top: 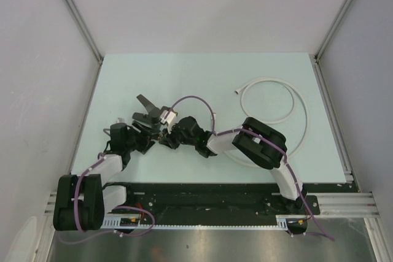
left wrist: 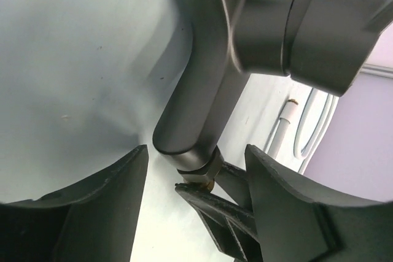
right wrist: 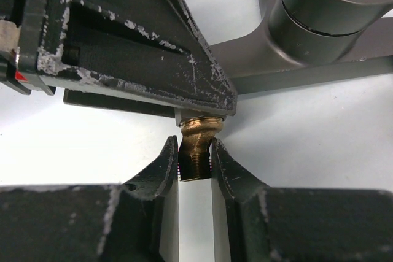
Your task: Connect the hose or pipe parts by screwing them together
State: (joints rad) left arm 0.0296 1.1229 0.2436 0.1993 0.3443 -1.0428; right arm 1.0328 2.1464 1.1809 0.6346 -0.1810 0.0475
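The dark grey tap fitting (top: 150,115) hangs between both grippers at the table's middle left. In the left wrist view its body (left wrist: 202,90) runs down to a brass end, with my left gripper (left wrist: 196,151) open around it and a gap on each side. My right gripper (right wrist: 195,157) is shut on the fitting's brass threaded end (right wrist: 196,145), one finger pressed to each side of the thread. The white hose (top: 299,99) lies coiled on the table at the right, apart from both grippers; part of the hose (left wrist: 279,130) shows behind the fitting.
The right forearm (top: 258,142) reaches leftward across the near table, partly over the hose coil. A purple cable (top: 202,104) arches above the right wrist. Grey walls close in the table at the back and on both sides. A black rail (top: 209,197) runs along the near edge.
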